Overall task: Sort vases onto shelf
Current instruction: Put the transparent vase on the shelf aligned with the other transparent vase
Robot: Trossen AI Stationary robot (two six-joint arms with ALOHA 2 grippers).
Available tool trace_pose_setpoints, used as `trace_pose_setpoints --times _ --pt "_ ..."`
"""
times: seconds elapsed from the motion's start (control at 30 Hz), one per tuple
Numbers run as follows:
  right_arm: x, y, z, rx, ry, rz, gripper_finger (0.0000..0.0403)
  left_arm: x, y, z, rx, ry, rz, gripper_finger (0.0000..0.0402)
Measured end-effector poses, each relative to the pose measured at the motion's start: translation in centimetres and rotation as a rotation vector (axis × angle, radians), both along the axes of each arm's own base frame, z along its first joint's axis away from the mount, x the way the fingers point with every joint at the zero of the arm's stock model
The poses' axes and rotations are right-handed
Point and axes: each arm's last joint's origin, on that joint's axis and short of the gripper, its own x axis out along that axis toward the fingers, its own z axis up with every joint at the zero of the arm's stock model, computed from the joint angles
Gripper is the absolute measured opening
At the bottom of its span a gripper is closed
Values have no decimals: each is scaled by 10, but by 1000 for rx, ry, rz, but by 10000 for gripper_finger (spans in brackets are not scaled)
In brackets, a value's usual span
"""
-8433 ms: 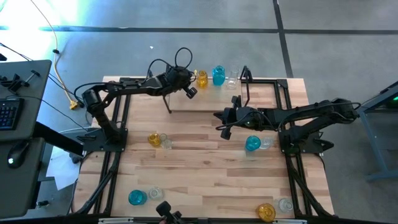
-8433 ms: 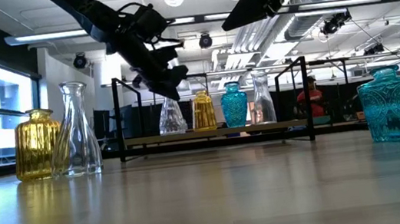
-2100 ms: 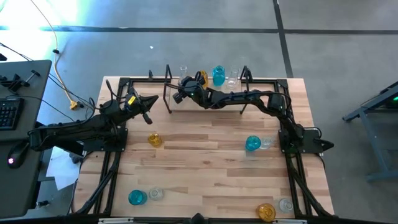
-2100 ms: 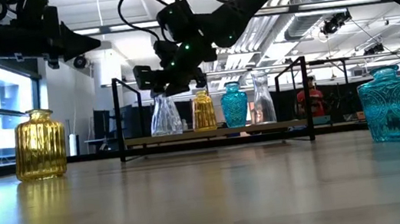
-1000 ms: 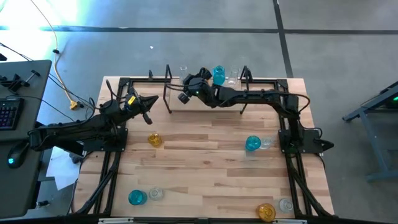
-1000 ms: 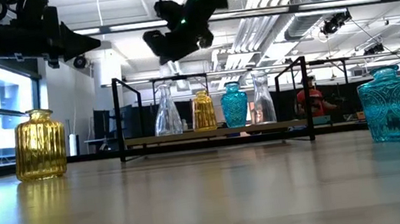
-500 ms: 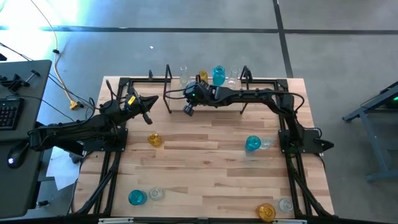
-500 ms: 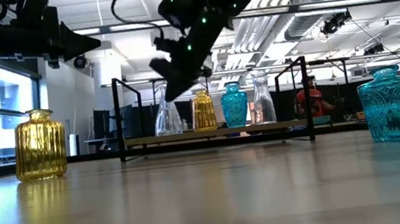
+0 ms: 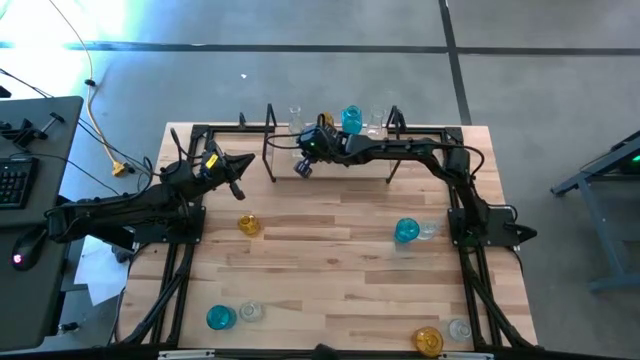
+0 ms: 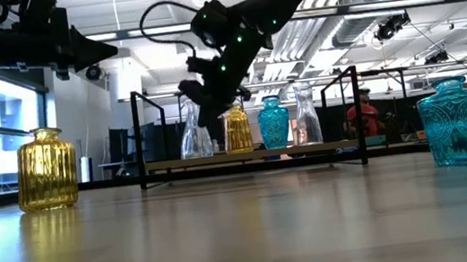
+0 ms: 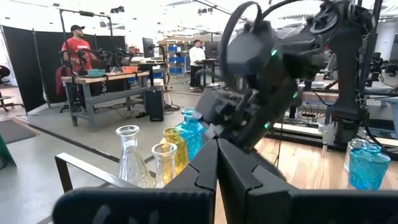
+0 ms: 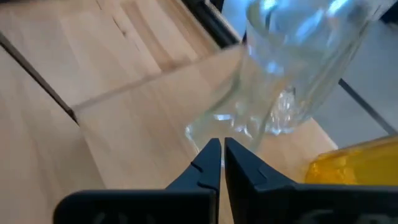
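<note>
While pressed together, right claw (image 12: 217, 148) hangs empty | clear vase (image 12: 292, 68) just beyond, on shelf (image 12: 149, 93)

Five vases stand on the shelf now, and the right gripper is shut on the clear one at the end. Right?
Not quite. The right gripper is shut but empty; the right wrist view shows the clear vase standing free on the shelf beyond its closed fingertips. Five vases do stand there.

Five vases upright on the shelf (image 10: 255, 154), others on the counter.
Clear (image 10: 194, 132), clear, amber (image 10: 236, 130), teal (image 10: 273, 123) and clear (image 10: 306, 115) stand in a row; an amber vase (image 10: 45, 168) and a teal vase (image 10: 456, 121) stand apart, nearer.
</note>
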Motion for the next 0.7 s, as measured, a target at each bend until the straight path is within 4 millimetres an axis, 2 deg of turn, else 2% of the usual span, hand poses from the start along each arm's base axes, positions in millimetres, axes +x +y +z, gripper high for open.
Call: trace_pose_setpoints --times 0.23,0.7 --pt "6 -1 -16 19 -4 -5 2 0 0 0 1 0 0 0" --pt "3 -14 -15 30 -47 -66 2 0 0 0 2 2 0 0"
